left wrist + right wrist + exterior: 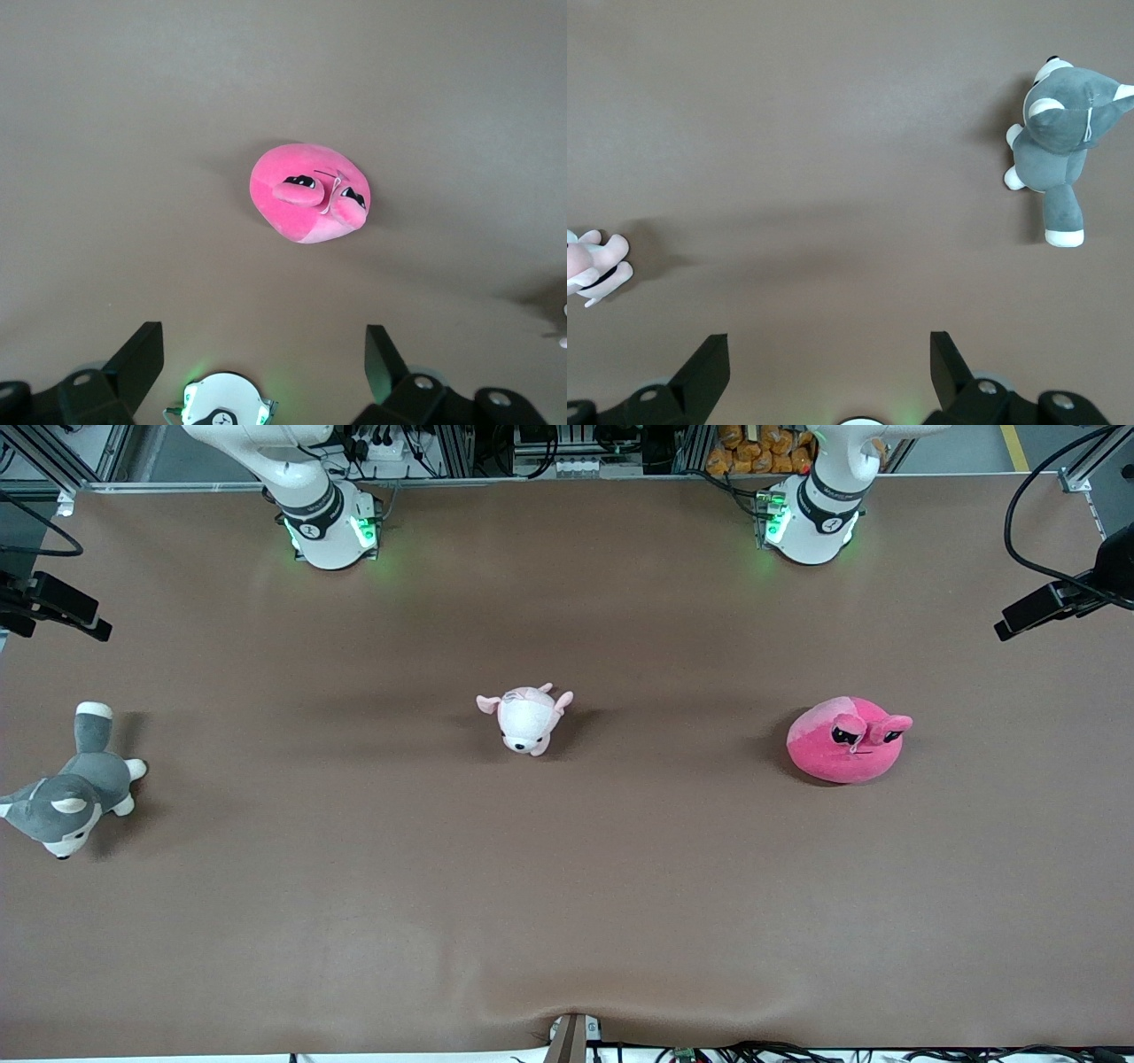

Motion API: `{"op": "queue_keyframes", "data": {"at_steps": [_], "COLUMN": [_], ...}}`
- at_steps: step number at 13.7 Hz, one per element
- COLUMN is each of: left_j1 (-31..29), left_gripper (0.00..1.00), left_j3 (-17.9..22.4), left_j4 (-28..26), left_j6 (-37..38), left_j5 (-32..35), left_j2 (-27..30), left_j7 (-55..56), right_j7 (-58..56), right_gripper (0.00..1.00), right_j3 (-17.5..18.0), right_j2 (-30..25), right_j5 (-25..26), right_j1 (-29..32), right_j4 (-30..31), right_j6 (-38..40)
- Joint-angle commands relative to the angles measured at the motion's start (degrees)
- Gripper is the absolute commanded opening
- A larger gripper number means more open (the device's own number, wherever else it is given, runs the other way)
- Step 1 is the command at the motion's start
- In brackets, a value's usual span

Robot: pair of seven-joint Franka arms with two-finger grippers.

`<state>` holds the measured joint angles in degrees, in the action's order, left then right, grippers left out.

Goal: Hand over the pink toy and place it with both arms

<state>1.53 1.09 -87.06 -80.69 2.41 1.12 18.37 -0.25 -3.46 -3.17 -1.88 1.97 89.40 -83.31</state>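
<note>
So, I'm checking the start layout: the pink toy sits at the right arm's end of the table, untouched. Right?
Not quite. The front view shows the pink toy at the left arm's end of the table; it is untouched.

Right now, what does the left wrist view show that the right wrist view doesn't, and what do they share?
Only the left wrist view: the round hot-pink plush blob toy, lying alone. Only the right wrist view: the grey-and-white plush dog and part of the small pale pink-and-white plush animal. Both: brown table covering and that arm's own open end effector, left and right, holding nothing.
</note>
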Motion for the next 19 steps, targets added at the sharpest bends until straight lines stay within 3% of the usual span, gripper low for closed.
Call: {"op": "queue_keyframes", "data": {"at_steps": [1,19], "left_j1": [-0.57,-4.52], "left_gripper": [1.0,1.0], "left_j3": [-0.21,-0.39], "left_j4": [-0.12,-7.77], "left_j6": [-0.08,-7.2], "left_j5": [-0.39,-0.92], "left_j2": [-0.42,-0.33], "left_j7": [1.58,8.95], "right_j7": [0.34,0.34], "right_gripper": [1.0,1.0], "right_j3": [0.3,0.3], "right_j2": [0.71,0.8], "right_j5": [-0.58,-0.58], "right_j1": [0.23,0.23], "right_j4": [-1.07,-1.16], "right_j6": [0.35,0.35]}}
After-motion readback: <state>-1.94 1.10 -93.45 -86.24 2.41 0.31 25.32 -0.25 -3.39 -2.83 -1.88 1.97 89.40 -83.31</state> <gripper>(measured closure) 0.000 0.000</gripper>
